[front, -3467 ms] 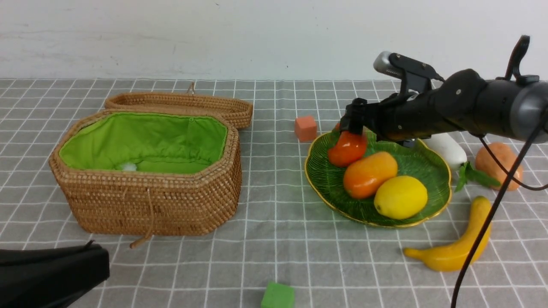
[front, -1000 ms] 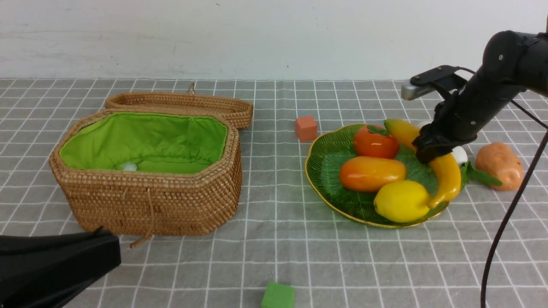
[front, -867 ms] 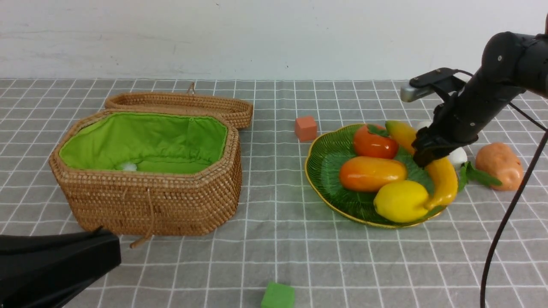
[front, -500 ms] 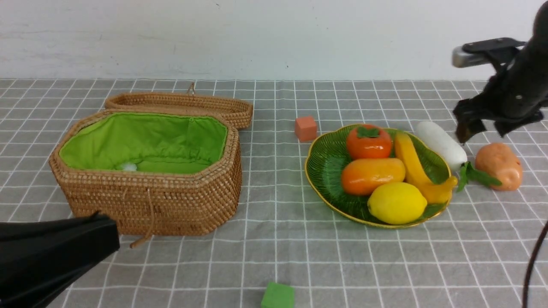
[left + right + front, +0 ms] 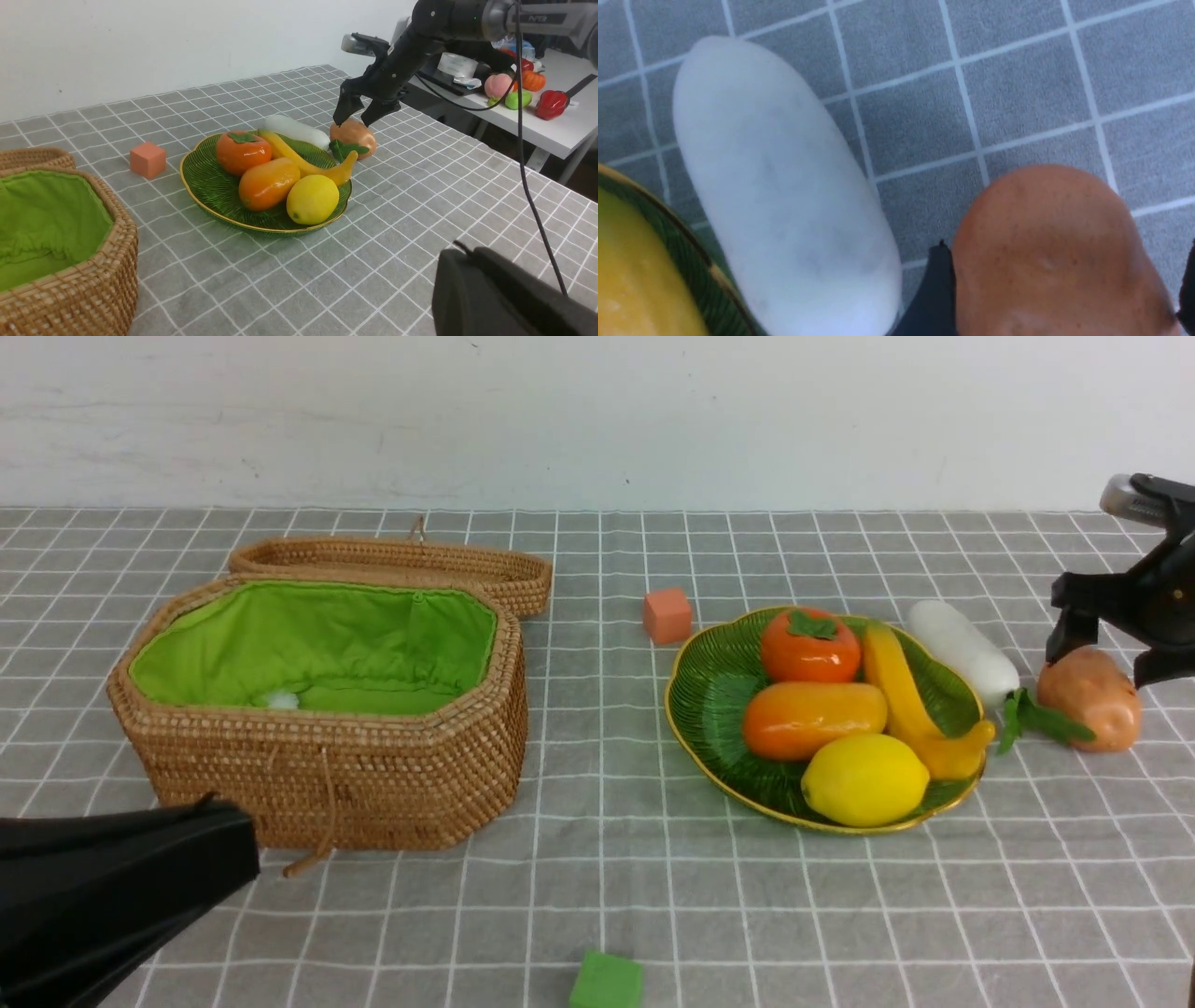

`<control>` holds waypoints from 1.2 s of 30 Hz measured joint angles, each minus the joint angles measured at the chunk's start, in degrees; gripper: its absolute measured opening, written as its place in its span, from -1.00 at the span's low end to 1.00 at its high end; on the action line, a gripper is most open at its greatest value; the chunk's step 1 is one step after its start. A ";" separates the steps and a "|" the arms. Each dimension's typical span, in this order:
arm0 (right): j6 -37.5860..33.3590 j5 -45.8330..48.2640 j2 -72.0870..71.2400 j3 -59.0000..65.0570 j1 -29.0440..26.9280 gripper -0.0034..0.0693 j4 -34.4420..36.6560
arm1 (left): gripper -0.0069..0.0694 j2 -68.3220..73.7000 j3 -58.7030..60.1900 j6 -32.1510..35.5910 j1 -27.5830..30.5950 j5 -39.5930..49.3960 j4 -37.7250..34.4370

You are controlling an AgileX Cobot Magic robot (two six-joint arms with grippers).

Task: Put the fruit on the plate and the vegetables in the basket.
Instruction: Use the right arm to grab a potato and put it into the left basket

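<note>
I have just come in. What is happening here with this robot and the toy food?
The robot is sorting toy food. The lemon, mango, persimmon and banana all lie on the green plate. The right tool is open and straddles the top of the potato, which lies on the cloth near the radish. Neither vegetable is in the open basket yet.

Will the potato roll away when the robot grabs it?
Probably not far. The potato is a lumpy oval lying on cloth, so it should wobble more than roll. Its skin looks smooth, so it might slip if the open right tool pinches off-centre.
</note>
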 joint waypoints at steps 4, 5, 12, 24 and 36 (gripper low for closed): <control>0.00 -1.63 3.49 0.00 -0.04 0.87 -2.07 | -0.85 0.00 0.00 0.00 0.00 0.00 0.00; 0.00 -1.63 3.83 0.00 -0.04 0.87 -2.07 | -0.85 0.00 0.00 0.00 0.00 0.00 0.00; -1.34 -2.40 5.35 -0.08 -0.04 0.71 -2.60 | -0.85 0.00 0.00 0.00 0.00 0.00 0.00; -9.66 14.13 -14.99 -0.06 10.46 0.71 9.85 | -0.84 0.00 0.00 -0.92 0.00 8.07 3.71; -35.59 -1.38 -11.40 -9.31 45.52 0.71 39.33 | -0.84 0.00 0.00 -45.31 0.00 18.05 44.39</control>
